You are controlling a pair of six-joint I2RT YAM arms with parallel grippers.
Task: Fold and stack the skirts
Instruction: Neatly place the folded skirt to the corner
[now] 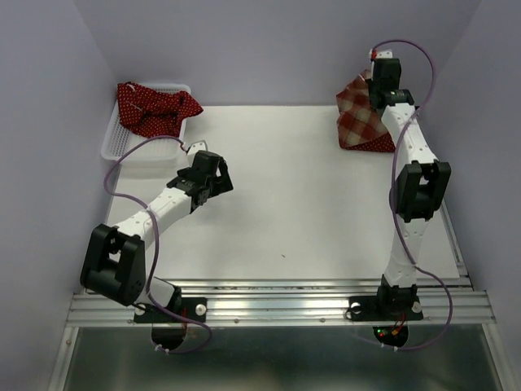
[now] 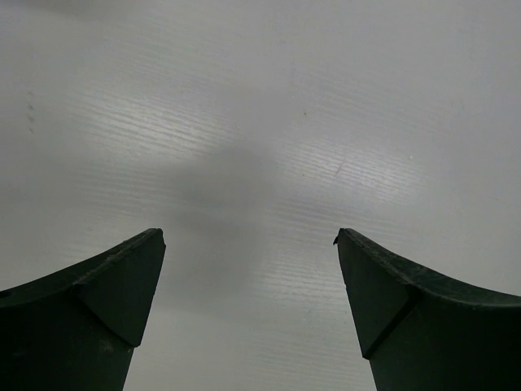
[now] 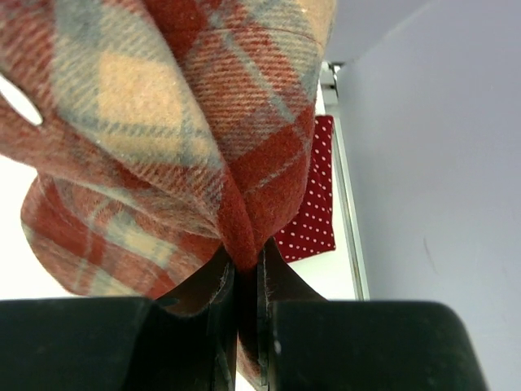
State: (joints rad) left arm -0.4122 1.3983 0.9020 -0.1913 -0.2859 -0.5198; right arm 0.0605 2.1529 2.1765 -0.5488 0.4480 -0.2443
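Note:
The red-and-tan plaid skirt (image 1: pixel 361 116) hangs bunched at the far right of the table, lifted by my right gripper (image 1: pixel 381 88). In the right wrist view the gripper (image 3: pixel 247 257) is shut on a red fold of the plaid skirt (image 3: pixel 155 122). Beyond it a dark red polka-dot skirt (image 3: pixel 313 220) lies on the table. Another polka-dot skirt (image 1: pixel 156 107) lies crumpled in the basket at the far left. My left gripper (image 1: pixel 216 181) hovers low over the bare table left of centre. Its fingers (image 2: pixel 122 277) are wide open around nothing, as the left wrist view of the gripper (image 2: pixel 248 236) shows.
A white mesh basket (image 1: pixel 122 148) stands at the far left corner. Lilac walls close in the table on three sides. A metal strip (image 3: pixel 346 204) runs along the right edge. A metal rail (image 1: pixel 277 301) carries both arm bases at the near edge.

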